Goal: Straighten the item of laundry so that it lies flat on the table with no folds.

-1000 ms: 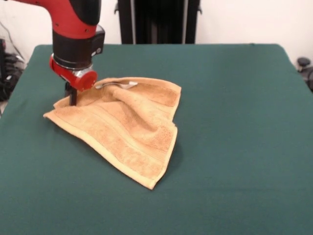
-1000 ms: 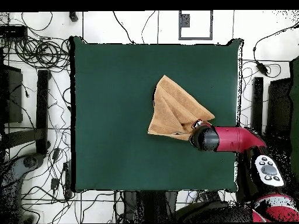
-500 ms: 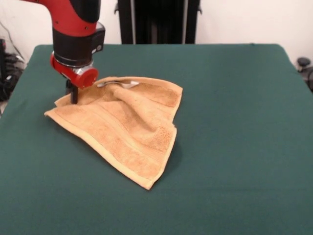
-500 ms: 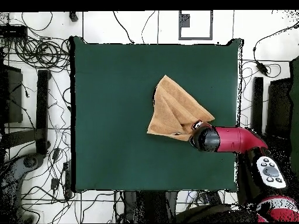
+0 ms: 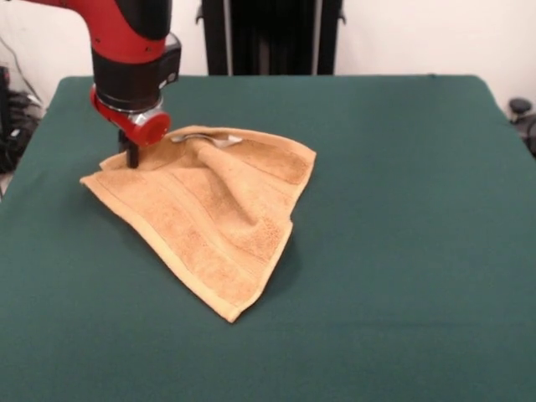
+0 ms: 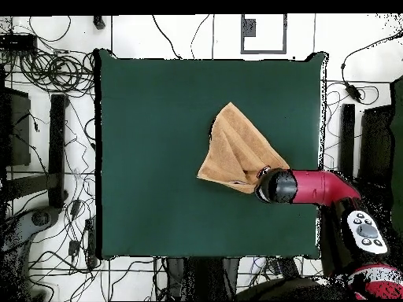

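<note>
The item of laundry [image 5: 209,218], a tan terry towel, lies rumpled on the green table [image 5: 402,209], with a raised fold through its middle and a white tag [image 5: 211,140] at its far edge. My gripper [image 5: 130,157] comes straight down on the towel's far left corner and is shut on it, its dark fingers pressed into the cloth. From above, the towel [image 6: 232,153] forms a rough triangle right of the table's [image 6: 149,141] centre. The red wrist covers the gripper [image 6: 265,171] at the towel's lower right corner.
Wide green cloth surrounds the towel on every side. In the overhead view, cables and equipment [image 6: 47,134] lie on the floor past the table's left edge, and a dark stand [image 5: 268,38] rises behind the table's far edge.
The gripper has drawn the held corner away from the camera and slightly right. The towel followed, its near corner sliding left and back, and the cloth is stretched out a little more.
</note>
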Robot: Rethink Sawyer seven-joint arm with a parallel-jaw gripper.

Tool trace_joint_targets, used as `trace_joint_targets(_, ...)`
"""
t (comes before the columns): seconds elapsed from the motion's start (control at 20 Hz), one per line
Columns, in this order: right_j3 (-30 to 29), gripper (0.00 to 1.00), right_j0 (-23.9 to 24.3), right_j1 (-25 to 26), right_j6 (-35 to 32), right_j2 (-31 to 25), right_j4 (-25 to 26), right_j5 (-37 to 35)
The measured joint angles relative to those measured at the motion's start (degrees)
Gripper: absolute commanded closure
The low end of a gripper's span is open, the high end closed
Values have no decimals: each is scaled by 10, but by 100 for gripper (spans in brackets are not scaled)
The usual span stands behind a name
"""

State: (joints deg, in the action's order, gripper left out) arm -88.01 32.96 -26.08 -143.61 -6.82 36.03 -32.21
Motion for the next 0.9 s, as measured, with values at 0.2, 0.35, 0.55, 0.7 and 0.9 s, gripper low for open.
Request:
trace_joint_targets(0.2,1,100,10,0,0,-13,0,-26)
trace_joint_targets(0.35,4,100,18,0,1,-23,0,-45)
trace_joint_targets(0.55,9,100,27,0,16,-40,0,-76)
trace_joint_targets(0.7,14,100,30,0,36,-48,0,-96)
trace_joint_targets(0.9,18,100,36,0,69,-57,0,-114)
